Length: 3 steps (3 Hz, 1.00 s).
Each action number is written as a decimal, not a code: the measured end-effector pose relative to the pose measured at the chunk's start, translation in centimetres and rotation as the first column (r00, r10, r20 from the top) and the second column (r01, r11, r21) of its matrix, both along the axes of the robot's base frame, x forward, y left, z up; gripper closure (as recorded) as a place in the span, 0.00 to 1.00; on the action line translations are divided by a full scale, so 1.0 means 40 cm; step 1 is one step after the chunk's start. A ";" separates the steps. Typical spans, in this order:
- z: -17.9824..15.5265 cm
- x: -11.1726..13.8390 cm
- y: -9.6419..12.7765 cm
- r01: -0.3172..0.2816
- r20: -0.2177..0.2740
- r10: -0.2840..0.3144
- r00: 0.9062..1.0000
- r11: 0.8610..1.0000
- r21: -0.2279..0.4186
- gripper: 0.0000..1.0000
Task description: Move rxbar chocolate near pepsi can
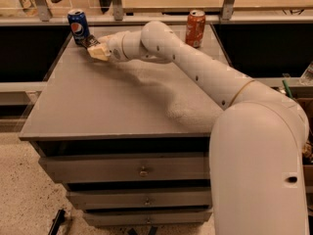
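Note:
The blue pepsi can (78, 26) stands upright at the far left corner of the grey table (122, 102). My gripper (97, 47) is reached across the table to just right of the can, low over the surface. Its pale fingers (99, 53) are closed on the rxbar chocolate (90, 42), of which only a small dark end shows, almost touching the can's base. The rest of the bar is hidden by the fingers.
A red-orange soda can (195, 28) stands upright at the far right of the table. My arm (195, 67) crosses the table diagonally from the right. A railing with posts (115, 4) runs behind the table. Drawers (142, 170) are below the front edge.

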<state>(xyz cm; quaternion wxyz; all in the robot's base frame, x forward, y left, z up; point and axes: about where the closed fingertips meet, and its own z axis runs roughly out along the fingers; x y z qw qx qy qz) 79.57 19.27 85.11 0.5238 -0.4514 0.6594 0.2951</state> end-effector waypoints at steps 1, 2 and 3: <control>-0.001 0.024 0.005 -0.001 0.005 0.001 1.000 1.000 -0.001 1.00; 0.003 0.046 0.009 -0.003 0.009 0.003 1.000 1.000 0.000 1.00; 0.002 0.061 0.020 -0.026 0.011 0.026 1.000 1.000 0.002 0.82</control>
